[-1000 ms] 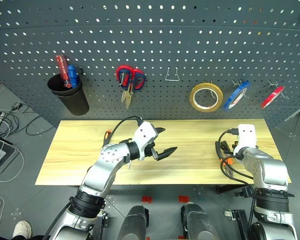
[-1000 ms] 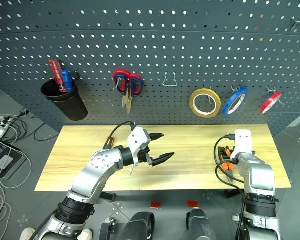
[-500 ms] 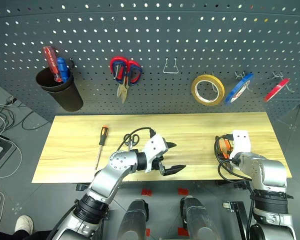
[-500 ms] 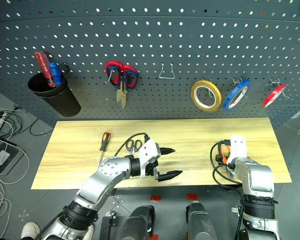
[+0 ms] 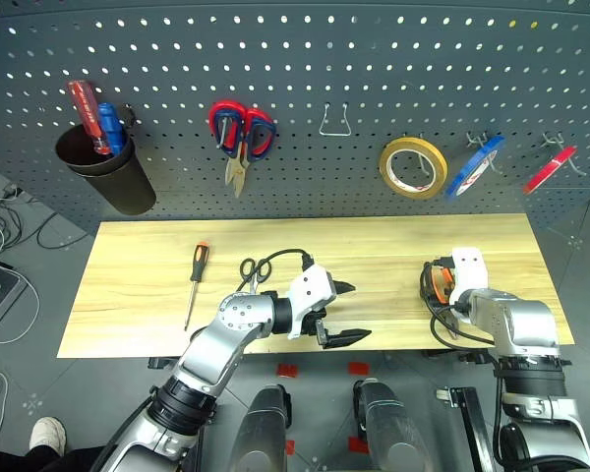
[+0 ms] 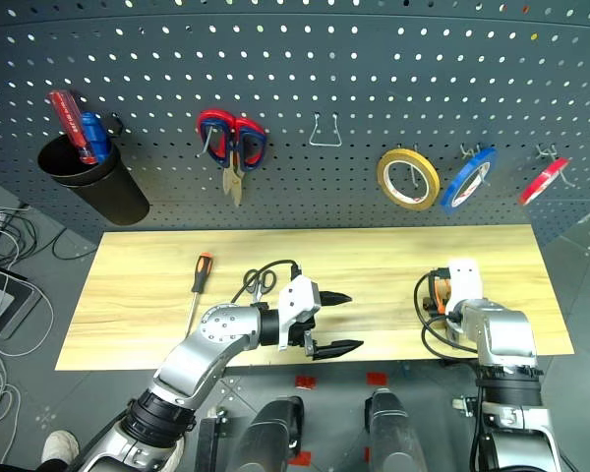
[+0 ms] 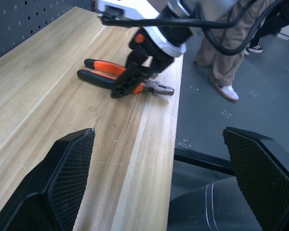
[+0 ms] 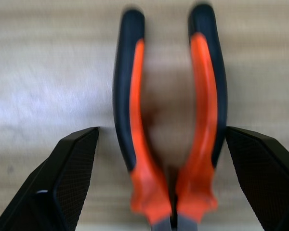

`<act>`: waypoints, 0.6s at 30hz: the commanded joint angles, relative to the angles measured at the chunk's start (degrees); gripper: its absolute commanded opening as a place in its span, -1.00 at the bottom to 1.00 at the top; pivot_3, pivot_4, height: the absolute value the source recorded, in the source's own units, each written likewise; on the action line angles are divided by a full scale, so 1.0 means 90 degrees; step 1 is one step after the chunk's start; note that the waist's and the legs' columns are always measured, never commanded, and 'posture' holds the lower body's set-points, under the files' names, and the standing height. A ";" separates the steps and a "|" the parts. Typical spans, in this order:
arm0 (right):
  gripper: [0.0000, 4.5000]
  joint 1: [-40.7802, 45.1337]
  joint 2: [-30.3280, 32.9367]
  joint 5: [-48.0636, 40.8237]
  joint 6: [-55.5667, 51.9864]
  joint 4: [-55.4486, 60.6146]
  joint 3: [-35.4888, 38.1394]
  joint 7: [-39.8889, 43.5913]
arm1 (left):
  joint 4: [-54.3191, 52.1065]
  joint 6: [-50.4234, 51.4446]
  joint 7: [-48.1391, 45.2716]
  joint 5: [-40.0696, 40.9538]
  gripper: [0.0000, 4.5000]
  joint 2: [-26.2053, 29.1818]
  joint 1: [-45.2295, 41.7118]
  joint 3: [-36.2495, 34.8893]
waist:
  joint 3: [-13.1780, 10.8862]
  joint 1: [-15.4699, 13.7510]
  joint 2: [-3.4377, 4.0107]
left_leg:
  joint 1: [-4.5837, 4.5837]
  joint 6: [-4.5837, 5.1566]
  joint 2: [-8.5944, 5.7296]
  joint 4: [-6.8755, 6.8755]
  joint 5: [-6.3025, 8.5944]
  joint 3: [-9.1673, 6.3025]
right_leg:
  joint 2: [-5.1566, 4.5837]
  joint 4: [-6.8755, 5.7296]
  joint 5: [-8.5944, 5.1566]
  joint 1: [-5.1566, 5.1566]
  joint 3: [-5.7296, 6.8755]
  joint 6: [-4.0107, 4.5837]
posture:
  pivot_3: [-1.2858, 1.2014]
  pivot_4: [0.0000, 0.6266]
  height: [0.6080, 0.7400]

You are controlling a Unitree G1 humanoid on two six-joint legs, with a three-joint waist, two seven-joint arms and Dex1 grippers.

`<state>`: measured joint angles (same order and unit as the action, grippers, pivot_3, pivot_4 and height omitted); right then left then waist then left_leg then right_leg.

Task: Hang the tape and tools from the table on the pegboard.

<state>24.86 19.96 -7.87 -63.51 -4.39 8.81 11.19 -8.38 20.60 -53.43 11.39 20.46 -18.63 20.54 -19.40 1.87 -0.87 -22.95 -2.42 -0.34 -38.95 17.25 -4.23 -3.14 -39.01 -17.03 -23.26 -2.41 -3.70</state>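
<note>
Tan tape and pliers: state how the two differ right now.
The tan tape is a ring hanging on the pegboard; the pliers are long, orange-and-black, lying on the table. The open right gripper sits over the pliers; no gripper is near the tape.

On the bench [image 5: 128,265], the pliers [image 8: 171,120] lie directly under the right tool [image 7: 135,79], handles between its spread fingers. The scissors [image 5: 253,268] lie just behind the left tool [image 5: 342,313], the screwdriver [image 5: 195,280] further left. The pegboard [image 5: 305,88] stands behind both.
</note>
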 commanded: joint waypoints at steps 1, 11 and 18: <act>0.82 0.0065 0.0074 -0.0034 0.0113 -0.0093 0.0027 0.0052 | -0.0176 -0.0073 -0.0037 0.0090 1.00 -0.0041 0.0007 0.0045 | -0.0002 -0.0001 -0.0002 | -0.0001 0.0000 0.0001 0.0000 0.0000 -0.0001 | 0.0000 0.0001 0.0000 0.0000 0.0001 0.0000 | 0.07 0.26 1.00; 0.35 0.0007 0.0239 0.0020 0.0304 -0.0096 -0.0149 0.0173 | -0.0088 -0.0122 -0.0015 0.0072 1.00 -0.0110 -0.0044 0.0020 | -0.0004 -0.0002 -0.0001 | -0.0001 0.0000 0.0001 0.0001 0.0000 0.0000 | -0.0003 0.0002 0.0000 -0.0001 -0.0001 0.0000 | 0.07 0.23 1.00; 0.35 -0.0501 0.0495 -0.0257 0.0829 0.1311 -0.0601 0.0905 | -0.0545 -0.0014 0.0227 0.0344 1.00 -0.0062 0.0195 -0.0459 | -0.0003 0.0002 0.0000 | -0.0009 -0.0003 0.0003 0.0003 -0.0001 -0.0002 | -0.0004 0.0003 0.0000 -0.0011 0.0000 0.0000 | 0.06 0.05 1.00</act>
<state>20.96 23.80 -8.47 -58.47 1.15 3.72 17.16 -9.14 20.95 -52.21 12.76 19.99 -18.10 18.08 -19.43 1.88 -0.88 -23.03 -2.46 -0.30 -38.92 17.23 -4.24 -3.18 -38.98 -17.03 -23.38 -2.42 -3.70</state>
